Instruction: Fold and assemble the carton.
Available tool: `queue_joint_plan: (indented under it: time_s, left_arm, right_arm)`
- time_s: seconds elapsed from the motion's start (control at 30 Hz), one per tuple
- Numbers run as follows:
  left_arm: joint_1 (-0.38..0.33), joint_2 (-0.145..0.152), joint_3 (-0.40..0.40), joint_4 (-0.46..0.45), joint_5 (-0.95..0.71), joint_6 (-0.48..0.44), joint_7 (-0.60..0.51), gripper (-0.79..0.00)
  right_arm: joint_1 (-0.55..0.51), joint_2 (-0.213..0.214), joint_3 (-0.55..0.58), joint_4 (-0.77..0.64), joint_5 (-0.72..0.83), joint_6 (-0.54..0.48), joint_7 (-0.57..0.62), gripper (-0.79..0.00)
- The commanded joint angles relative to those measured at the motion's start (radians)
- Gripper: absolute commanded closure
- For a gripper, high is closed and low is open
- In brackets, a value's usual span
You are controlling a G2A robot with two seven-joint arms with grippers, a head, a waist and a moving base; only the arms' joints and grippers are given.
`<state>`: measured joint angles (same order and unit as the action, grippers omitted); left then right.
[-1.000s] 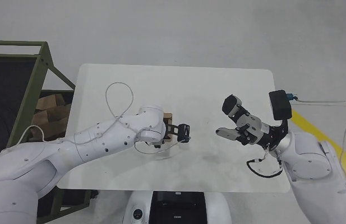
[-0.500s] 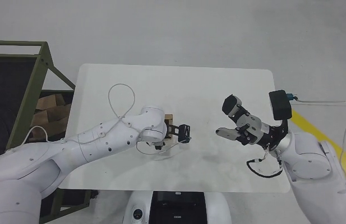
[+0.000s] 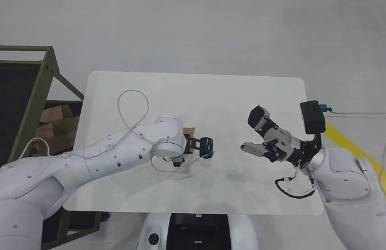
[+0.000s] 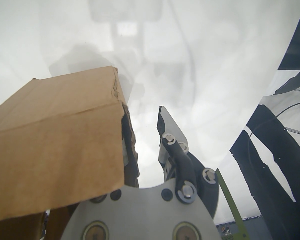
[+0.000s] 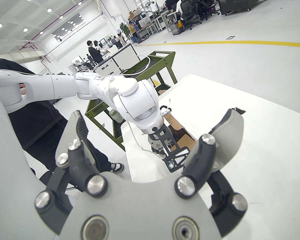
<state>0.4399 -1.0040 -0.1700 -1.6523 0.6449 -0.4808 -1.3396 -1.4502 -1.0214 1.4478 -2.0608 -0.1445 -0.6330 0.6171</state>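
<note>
A brown cardboard carton [image 3: 189, 131] lies near the middle of the white table [image 3: 243, 94], mostly hidden under my left wrist. In the left wrist view the carton [image 4: 55, 136] sits against one side of my left gripper [image 4: 142, 116] and covers one finger. The other finger [image 4: 165, 128] stands apart from the cardboard, with bare table showing in the gap. My left gripper [image 3: 205, 147] points down at the table. My right gripper [image 3: 252, 132] hangs open and empty above the table's right half, facing the carton [image 5: 182, 138] and the left gripper [image 5: 176, 157].
A green metal cart [image 3: 52, 122] holding flat cardboard pieces stands off the table's left edge. A white cable loop [image 3: 133, 109] rises from the left arm. The far half of the table is bare.
The left arm has shifted very slightly and its cable loop has swayed. The right arm has kept still.
</note>
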Motion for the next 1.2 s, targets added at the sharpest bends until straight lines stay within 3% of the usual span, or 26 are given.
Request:
queue_joint_plan:
  time_s: [0.0, 0.2, 0.23, 0.27, 0.33, 0.37, 0.4, 0.6, 0.63, 0.67, 0.7, 0.8, 0.87, 1.03, 1.17]
  left_arm:
    - [0.003, 0.003, 0.000, 0.004, -0.016, 0.009, -0.009, -0.323]
    - [0.010, 0.003, 0.000, 0.010, -0.031, -0.009, 0.009, -0.283]
    - [0.004, 0.003, 0.000, 0.016, -0.021, 0.000, 0.000, -0.237]
    - [0.004, 0.003, 0.000, 0.015, -0.002, 0.017, -0.017, -0.142]
    - [0.007, 0.000, 0.000, 0.005, -0.003, 0.022, -0.022, -0.105]
    - [0.002, 0.000, 0.000, 0.007, -0.014, 0.020, -0.019, -0.025]
    - [-0.002, 0.000, 0.000, 0.008, -0.021, 0.018, -0.018, 0.000]
    - [-0.008, 0.003, 0.000, 0.015, -0.054, 0.007, -0.007, 0.000]
    - [-0.007, 0.004, 0.000, 0.014, -0.054, 0.008, -0.007, -0.086]
    - [-0.007, 0.004, 0.000, 0.014, -0.055, 0.007, -0.007, -0.252]
    - [-0.007, 0.004, 0.000, 0.014, -0.057, 0.006, -0.006, -0.339]
    - [-0.009, 0.004, 0.000, 0.012, -0.059, 0.004, -0.004, -0.422]
    - [-0.013, 0.004, 0.000, 0.006, -0.065, -0.006, 0.006, -0.570]
    - [-0.018, 0.009, -0.011, 0.002, -0.066, -0.014, 0.017, -0.613]
    - [-0.013, 0.020, -0.042, -0.008, -0.082, -0.012, 0.033, -0.582]
  right_arm:
    - [0.000, 0.000, 0.000, 0.000, 0.000, 0.000, 0.000, -0.785]
    - [0.000, 0.000, 0.000, 0.000, 0.000, 0.000, 0.000, -0.785]
    - [0.000, 0.000, 0.000, 0.000, 0.000, 0.000, 0.000, -0.785]
    - [0.000, 0.000, 0.000, 0.000, 0.000, 0.000, 0.000, -0.785]
    - [0.000, 0.000, 0.000, 0.000, 0.000, 0.000, 0.000, -0.785]
    - [0.000, 0.000, 0.000, 0.000, 0.000, 0.000, 0.000, -0.785]
    - [0.000, 0.000, 0.000, 0.000, 0.000, 0.000, 0.000, -0.785]
    - [0.000, 0.000, 0.000, 0.000, 0.000, 0.000, 0.000, -0.785]
    - [0.000, 0.000, 0.000, 0.000, 0.000, 0.000, 0.000, -0.785]
    - [0.000, 0.000, 0.000, 0.000, 0.000, 0.000, 0.000, -0.785]
    - [0.000, 0.000, 0.000, 0.000, 0.000, 0.000, 0.000, -0.785]
    - [0.000, 0.000, 0.000, 0.000, 0.000, 0.000, 0.000, -0.785]
    - [0.000, 0.000, 0.000, 0.000, 0.000, 0.000, 0.000, -0.785]
    - [0.000, 0.000, 0.000, 0.000, 0.000, 0.000, 0.000, -0.785]
    - [0.000, 0.000, 0.000, 0.000, 0.000, 0.000, 0.000, -0.785]
